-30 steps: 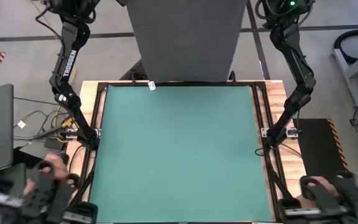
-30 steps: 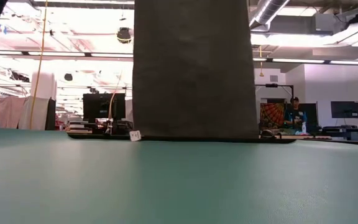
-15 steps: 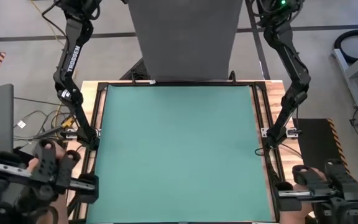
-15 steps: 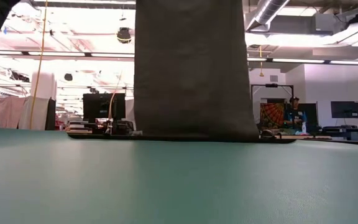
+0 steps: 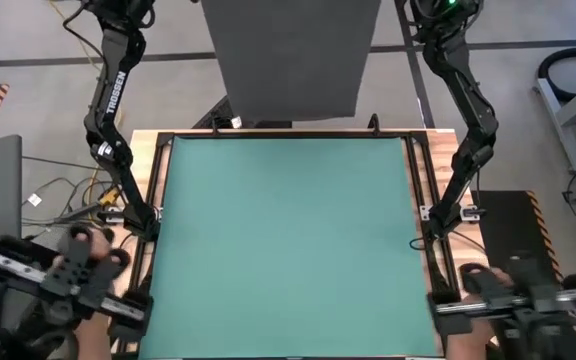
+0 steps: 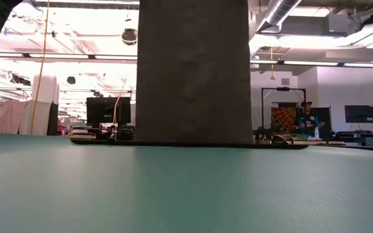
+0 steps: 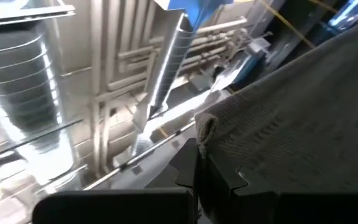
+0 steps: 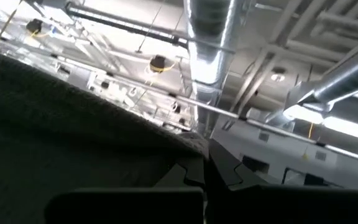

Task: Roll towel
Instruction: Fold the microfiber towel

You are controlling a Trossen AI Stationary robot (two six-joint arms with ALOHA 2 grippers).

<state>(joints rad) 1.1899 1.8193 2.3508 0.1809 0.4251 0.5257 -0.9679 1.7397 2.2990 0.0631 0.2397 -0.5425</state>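
Above the far edge of the green mat (image 5: 288, 240), the towel (image 5: 290, 55) hangs as a flat sheet, clear of the surface; my left jaws (image 7: 199, 163) and right jaws (image 8: 205, 163) each pinch an upper corner.

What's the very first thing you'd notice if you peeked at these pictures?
The big dark towel hanging like a curtain at the far edge of the table, held up high by both arms. The left gripper and the right gripper each have their jaws shut on a top corner of it. Below it lies the wide green mat.
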